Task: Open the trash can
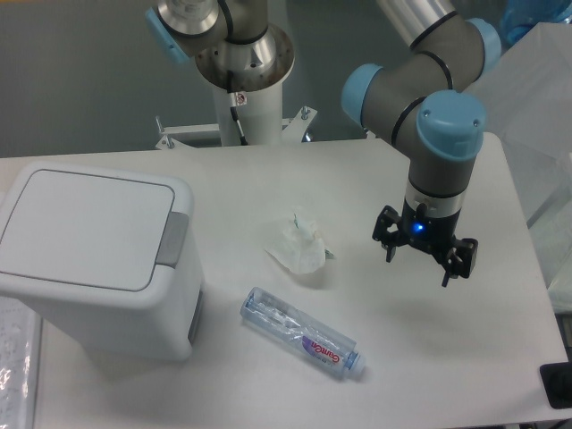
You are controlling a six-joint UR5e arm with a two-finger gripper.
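Hand [425, 252] spread, pinching nothing, hovering over the table [465, 357] at 3 o'clock. Trash can [94, 259] well apart at 9 o'clock, lid shut. Probably stiff, light, smooth plastic; best pressed at grey latch [172, 239], not gripped.

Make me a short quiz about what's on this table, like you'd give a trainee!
1. True or false: the lid of the trash can is standing open.
2. Which thing lies nearest the robot's hand? A) the bottle B) the crumpled wrapper C) the trash can
3. Fill in: the grey push button sits on the ___ edge of the lid, as the camera sees it.

Key
1. False: the lid lies flat and shut.
2. B: the wrapper is nearest; the hand hangs above the table, touching nothing.
3. Right.
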